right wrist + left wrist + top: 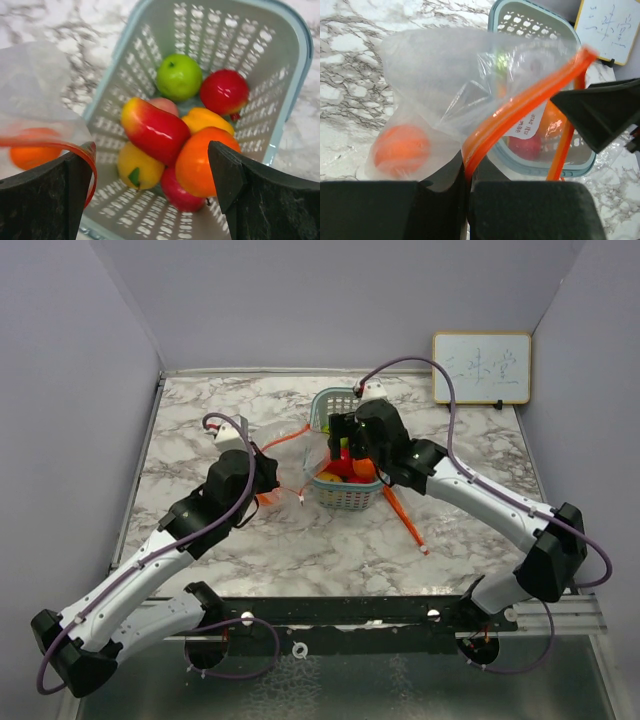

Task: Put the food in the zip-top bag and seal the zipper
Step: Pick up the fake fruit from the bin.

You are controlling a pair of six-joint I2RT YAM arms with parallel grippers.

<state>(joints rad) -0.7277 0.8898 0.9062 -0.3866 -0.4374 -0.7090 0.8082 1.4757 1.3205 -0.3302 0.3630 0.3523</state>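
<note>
Several toy fruits (170, 135), red, orange, yellow and green, lie piled in the pale teal lattice basket (285, 90). My right gripper (150, 195) is open, its fingers hanging over the pile with nothing between them; in the top view it (345, 445) is above the basket (345, 498). My left gripper (466, 200) is shut on the orange zipper strip of the clear zip-top bag (445, 75), holding it up beside the basket. One orange fruit (401, 150) sits inside the bag. In the top view the left gripper (268, 480) is left of the basket.
A small whiteboard (481, 368) leans on the back wall at the right. Another orange strip (405, 515) lies on the marble table (200, 420) right of the basket. Grey walls close in three sides.
</note>
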